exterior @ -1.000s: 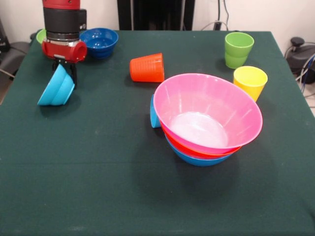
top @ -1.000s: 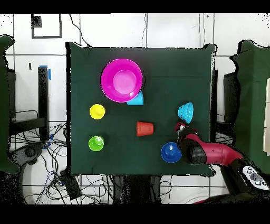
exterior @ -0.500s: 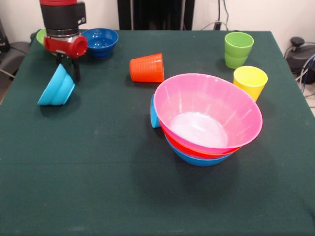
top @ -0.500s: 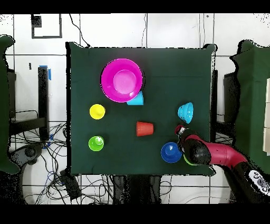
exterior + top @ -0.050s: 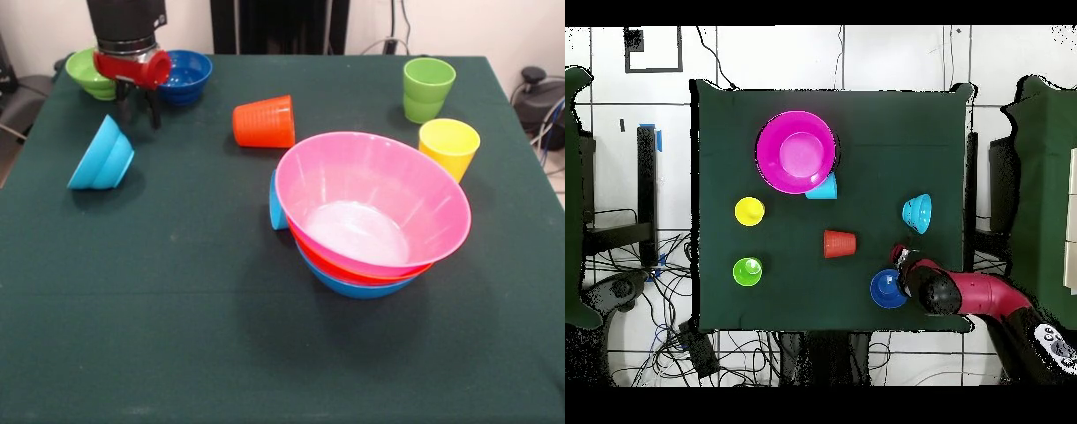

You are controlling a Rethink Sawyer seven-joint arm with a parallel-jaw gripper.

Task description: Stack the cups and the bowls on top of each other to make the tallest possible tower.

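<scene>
My gripper (image 5: 139, 111) hangs open and empty at the far left, just in front of the dark blue bowl (image 5: 181, 74) and the green bowl (image 5: 89, 71). The light blue bowl (image 5: 101, 157) lies tilted on its side, apart from the gripper. The tower stands right of centre: pink bowl (image 5: 371, 199) on the orange bowl (image 5: 327, 262) on the blue bowl (image 5: 353, 288). A light blue cup (image 5: 276, 205) lies partly hidden behind it. The orange cup (image 5: 263, 122) lies on its side. The green cup (image 5: 428, 87) and yellow cup (image 5: 448, 145) stand upright. The overhead view shows the gripper (image 5: 901, 256) beside the dark blue bowl (image 5: 887, 288).
The dark green table (image 5: 177, 309) carries everything. In the overhead view the arm (image 5: 975, 295) crosses the table's edge, and cables lie on the floor (image 5: 665, 300) beside the table.
The gripper has come away from the light blue bowl's rim, risen, and moved toward the dark blue bowl. The light blue bowl stays tilted where it was.
</scene>
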